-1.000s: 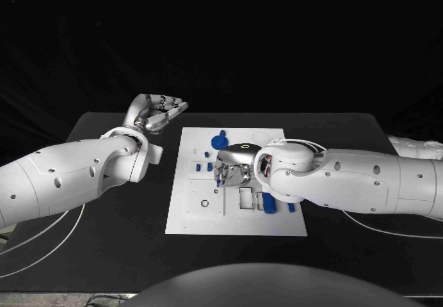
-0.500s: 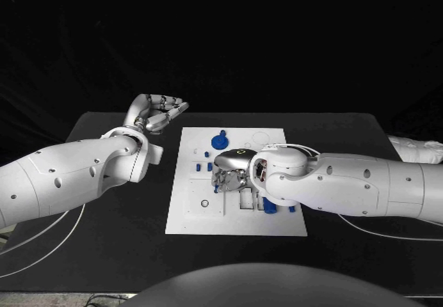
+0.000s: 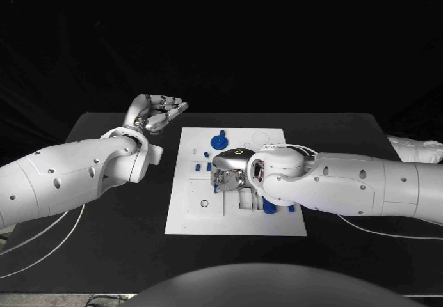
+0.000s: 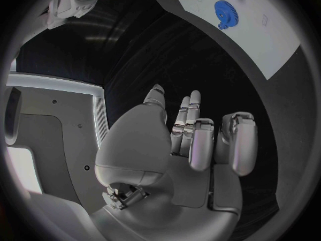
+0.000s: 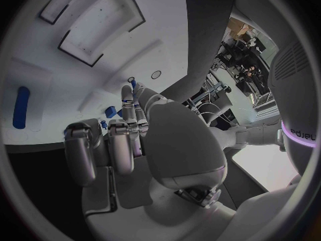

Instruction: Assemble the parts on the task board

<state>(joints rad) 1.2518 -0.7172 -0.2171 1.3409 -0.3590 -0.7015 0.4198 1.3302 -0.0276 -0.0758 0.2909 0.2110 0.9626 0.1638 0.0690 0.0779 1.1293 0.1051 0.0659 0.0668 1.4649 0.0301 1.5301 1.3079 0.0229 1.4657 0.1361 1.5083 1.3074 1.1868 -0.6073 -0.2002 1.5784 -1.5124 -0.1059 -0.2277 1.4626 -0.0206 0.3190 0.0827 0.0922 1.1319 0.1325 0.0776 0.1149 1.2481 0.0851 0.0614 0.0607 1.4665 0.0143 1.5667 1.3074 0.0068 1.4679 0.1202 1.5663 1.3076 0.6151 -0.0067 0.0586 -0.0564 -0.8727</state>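
Your right hand (image 3: 231, 173) hangs low over the middle of the task board (image 3: 189, 220), fingers pointing down toward the small parts on the board's left half. In the right wrist view its fingers (image 5: 123, 144) are curled inward and the fingertips reach down beside a small blue part (image 5: 133, 83); whether they actually pinch it you cannot tell from these pictures. The right arm (image 3: 360, 185) crosses the board's right edge and hides much of the right half of the board.

Your left hand (image 3: 157, 112) is raised beyond the board's far left corner, off the board and over the table's far edge. Its fingers (image 4: 197, 139) are bent loosely with gaps between them and nothing in the palm.

On the board, a blue gear (image 3: 219, 139) sits near the far edge, toward the middle. Two short blue pegs (image 3: 200, 167) stand near the left edge, just beside your right hand's fingers. A small dark ring (image 3: 204, 204) lies in the near left part of the board. A long blue bar (image 3: 269, 203) lies near the right edge, partly under the right arm; the right wrist view shows it flat on the white surface (image 5: 21, 107). Rectangular recesses (image 5: 100, 24) are cut into the board close to it.

The black table (image 3: 111, 249) carries the board at its centre. White cables (image 3: 41, 246) trail over its near left corner. Behind the table the room is dark.
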